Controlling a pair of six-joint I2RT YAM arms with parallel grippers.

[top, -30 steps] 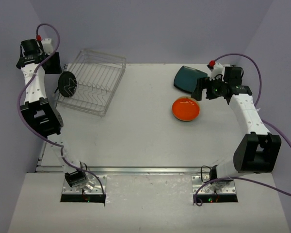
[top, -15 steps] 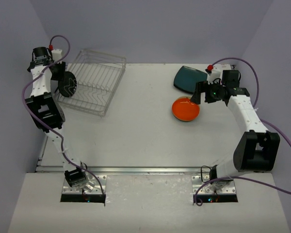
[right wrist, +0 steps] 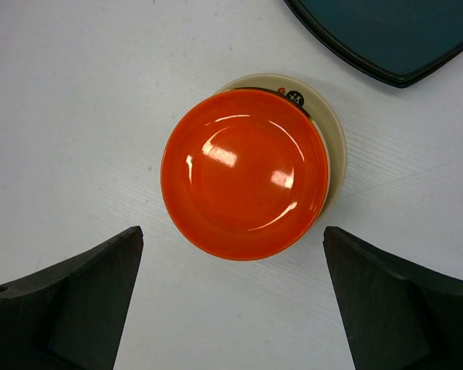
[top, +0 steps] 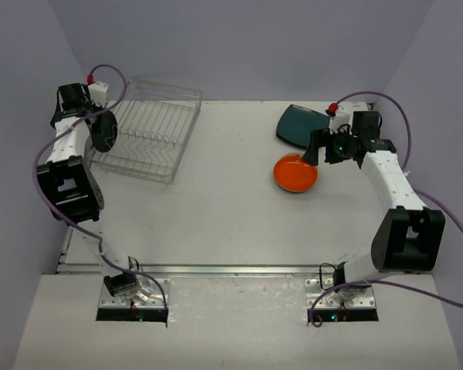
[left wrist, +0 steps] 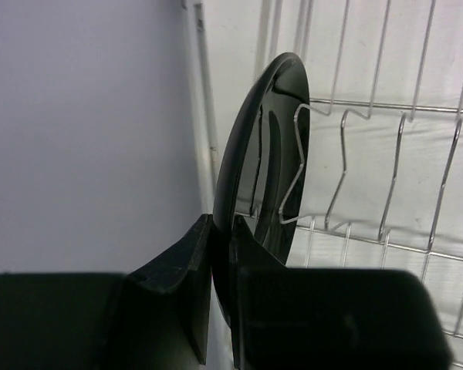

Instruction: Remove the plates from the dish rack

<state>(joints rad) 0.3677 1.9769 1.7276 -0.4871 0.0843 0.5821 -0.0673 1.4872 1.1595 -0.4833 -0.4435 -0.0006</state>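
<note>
My left jaws are clamped on the rim of the glossy black round plate [left wrist: 266, 154], held on edge at the left side of the silver-white wire dish rack [top: 150, 127]. My right jaws stand wide apart above the orange-red round plate [right wrist: 245, 173]. It sits on a cream round plate [right wrist: 336, 142] on the white counter [top: 216, 208], near the dark teal rounded-square plate [right wrist: 386, 35].
</note>
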